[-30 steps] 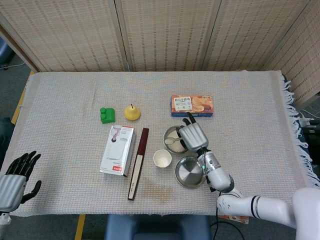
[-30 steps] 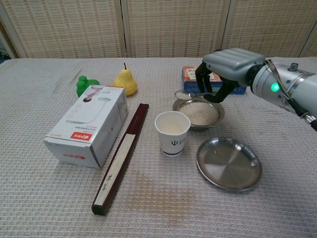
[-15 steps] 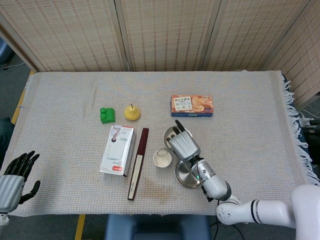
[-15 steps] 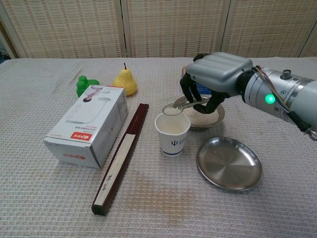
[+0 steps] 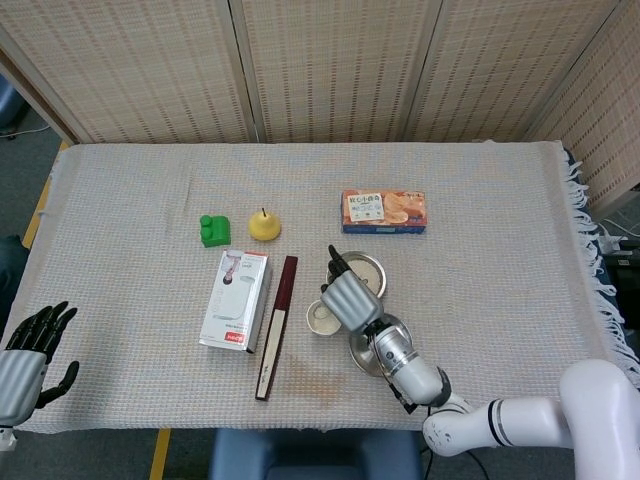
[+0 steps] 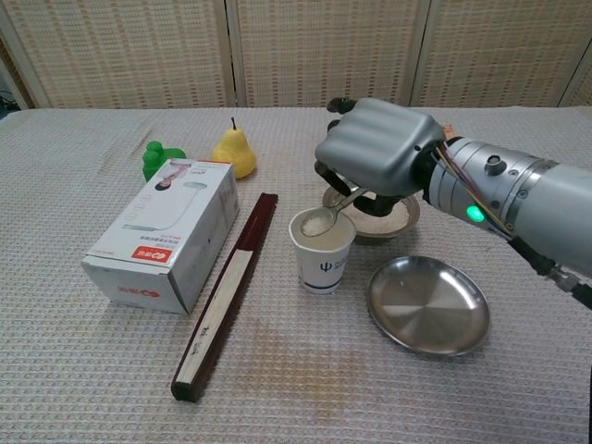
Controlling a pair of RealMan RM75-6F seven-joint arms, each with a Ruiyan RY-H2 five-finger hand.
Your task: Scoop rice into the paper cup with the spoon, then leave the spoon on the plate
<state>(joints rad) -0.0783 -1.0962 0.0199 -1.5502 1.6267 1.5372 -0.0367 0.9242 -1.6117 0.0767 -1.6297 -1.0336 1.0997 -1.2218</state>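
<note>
My right hand (image 6: 375, 157) (image 5: 347, 298) holds a metal spoon (image 6: 331, 212) by its handle. The spoon's bowl carries rice and dips into the mouth of the white paper cup (image 6: 322, 252) (image 5: 321, 318). Just behind the cup sits the metal bowl of rice (image 6: 384, 215) (image 5: 366, 272), partly hidden by the hand. An empty round metal plate (image 6: 427, 304) (image 5: 378, 345) lies right of the cup. My left hand (image 5: 27, 355) hangs off the table's near left corner, fingers apart and holding nothing.
A white carton (image 6: 162, 233) and a long dark fan box (image 6: 227, 291) lie left of the cup. A yellow pear (image 6: 235, 152) and a green toy (image 6: 159, 158) sit behind them. A biscuit box (image 5: 384, 211) lies behind the rice bowl.
My right hand has carried the loaded spoon left and back toward me from the rice bowl to the cup, and lowered its bowl into the cup's mouth. The left hand has stayed put.
</note>
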